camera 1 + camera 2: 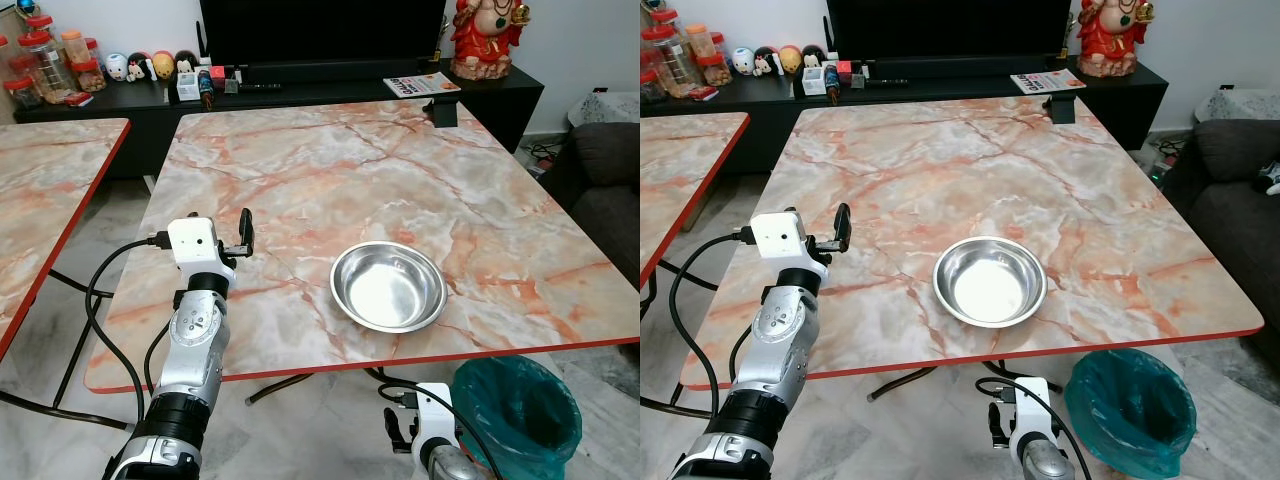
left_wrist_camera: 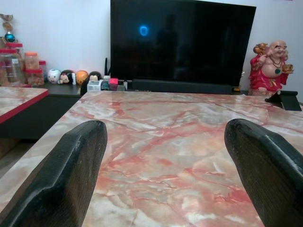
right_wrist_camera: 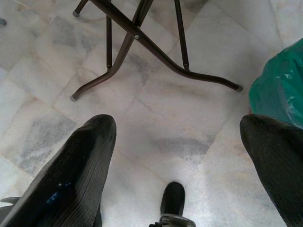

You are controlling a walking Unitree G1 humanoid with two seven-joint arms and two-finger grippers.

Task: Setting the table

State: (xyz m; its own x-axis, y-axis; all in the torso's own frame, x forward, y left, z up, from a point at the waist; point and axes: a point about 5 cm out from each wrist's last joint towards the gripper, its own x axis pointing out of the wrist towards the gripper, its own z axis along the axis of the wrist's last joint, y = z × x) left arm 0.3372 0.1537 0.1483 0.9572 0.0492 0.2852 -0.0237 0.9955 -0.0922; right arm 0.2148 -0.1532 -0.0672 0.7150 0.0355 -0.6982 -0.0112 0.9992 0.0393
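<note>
Marble-patterned and edged in red, the big table (image 1: 330, 180) is taking up most of the room ahead, with a second table of the same kind (image 1: 45, 190) standing off to the robot's left. Behind them a long black cabinet (image 1: 120, 100) is carrying a dark television (image 1: 320, 30), jars with red lids (image 1: 40, 60), small round figurines (image 1: 150, 65), a magazine (image 1: 420, 84) and a red seated statue (image 1: 487, 35). A grey sofa (image 1: 605, 190) is sitting to the right, and a bin lined with a green bag (image 1: 520, 415) is standing on the pale tiled floor (image 3: 156, 127) by the table's near right corner. A steel bowl (image 1: 388, 286) is lying empty on the table, close to the near edge. The left gripper (image 2: 165, 161) is hovering low over the table's near left part, well apart from the bowl, its fingers (image 2: 71, 175) spread wide around nothing. The right gripper (image 3: 175, 156) is hanging below the table edge, pointing at the floor and the table's dark metal legs (image 3: 142, 42), its fingers likewise wide and empty.
</note>
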